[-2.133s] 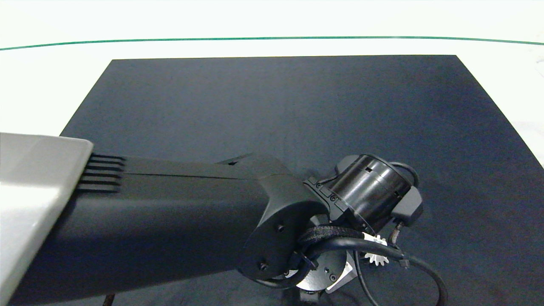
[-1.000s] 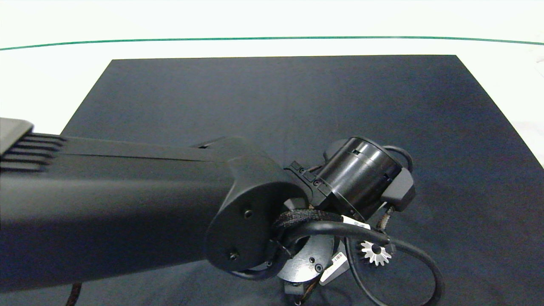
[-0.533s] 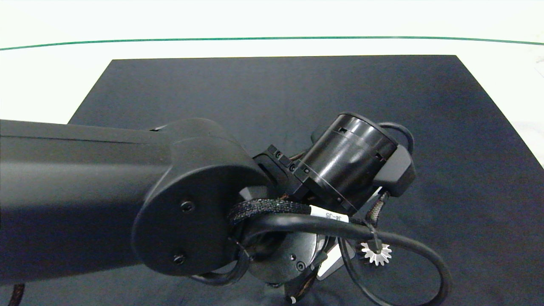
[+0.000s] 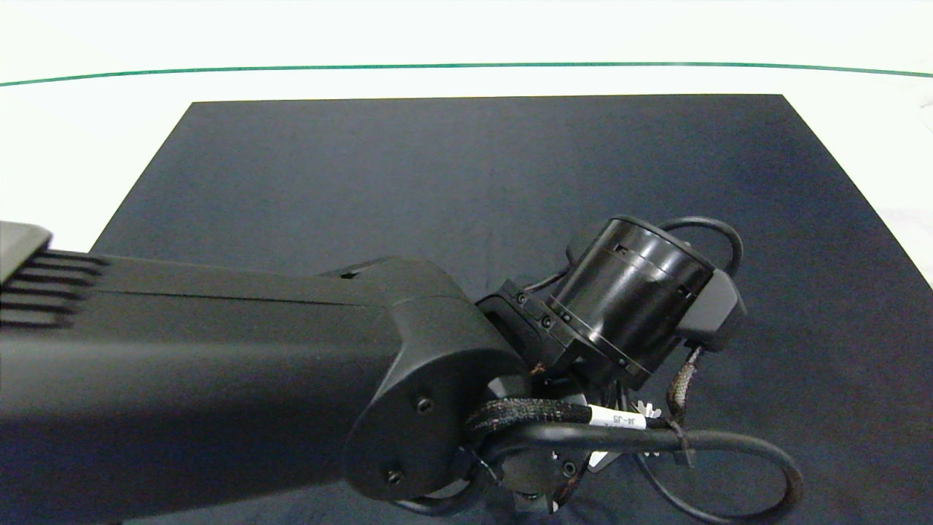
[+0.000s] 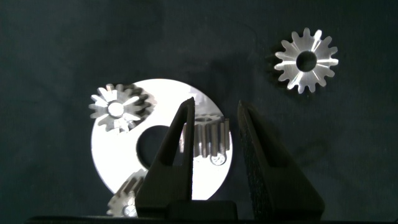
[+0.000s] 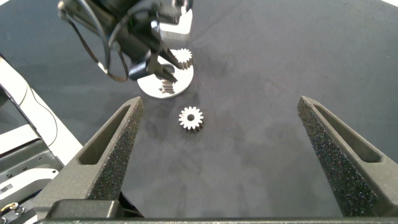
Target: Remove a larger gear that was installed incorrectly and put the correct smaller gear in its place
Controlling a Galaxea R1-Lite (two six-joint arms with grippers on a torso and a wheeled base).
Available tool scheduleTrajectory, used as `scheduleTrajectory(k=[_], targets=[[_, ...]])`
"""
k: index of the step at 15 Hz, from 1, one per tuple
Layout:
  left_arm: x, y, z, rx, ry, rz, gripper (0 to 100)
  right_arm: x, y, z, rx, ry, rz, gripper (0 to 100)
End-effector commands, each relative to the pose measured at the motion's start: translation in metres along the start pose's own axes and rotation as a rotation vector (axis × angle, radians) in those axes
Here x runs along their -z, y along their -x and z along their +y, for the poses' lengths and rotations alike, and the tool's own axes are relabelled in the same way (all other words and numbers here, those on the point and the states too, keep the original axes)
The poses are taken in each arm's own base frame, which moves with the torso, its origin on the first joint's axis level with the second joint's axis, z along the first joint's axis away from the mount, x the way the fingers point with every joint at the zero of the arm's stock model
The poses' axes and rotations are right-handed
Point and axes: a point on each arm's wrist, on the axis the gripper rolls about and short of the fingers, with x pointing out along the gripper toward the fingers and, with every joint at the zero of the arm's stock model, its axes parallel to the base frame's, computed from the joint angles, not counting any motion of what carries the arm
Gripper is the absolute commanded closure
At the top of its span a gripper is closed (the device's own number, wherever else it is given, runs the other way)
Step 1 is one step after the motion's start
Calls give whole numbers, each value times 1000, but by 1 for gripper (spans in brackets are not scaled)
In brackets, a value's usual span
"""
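The smaller gear, a short-toothed shiny silver wheel, sits edge-on between the left gripper's grey fingers, over the round silver metal disc. One finger overlaps it and a thin dark slit shows at the other, but it isn't pinched. Can't tell if it touches the disc.

The larger gear, a wider silver wheel w/ long spiky teeth, lies flat on the dark mat, just beside the disc and off it. So removal looks done.

Two more small silver gears are seated on the disc, w/ the first one, not held, over the disc's right side.

Change in the head view: half a sec ago the left arm was further left and the big gear showed plainly inside the cable loop. Now the wrist has come up and shifted toward the right, and the cable covers all but a few tooth tips. I read that as the arm coming up off the replacement.

Right gripper hangs well apart, fingers spread wide, empty.
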Motion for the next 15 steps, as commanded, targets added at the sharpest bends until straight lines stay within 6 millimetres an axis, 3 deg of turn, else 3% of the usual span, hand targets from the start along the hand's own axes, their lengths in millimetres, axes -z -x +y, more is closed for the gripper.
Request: scheduleTrajectory(k=[1,2,3,8,11,15], targets=[[9,-9,-9,10,-23,41,69,0,-1,0,-1,3,5,0],[10,-8,-10,14,-27,42,69,0,0,0,-2,3,3,0],[9,-7,-10,14,-27,41,0,0,-1,0,-2,3,5,0],[7,-2,-5,6,-3,31,0,0,-1,0,-1,3,5,0],[12,0,-1,14,-20,129,0,0,-1,0,-2,3,5,0],[-3,7,0,19,23,146,0,2,-2,1,-3,5,14,0]])
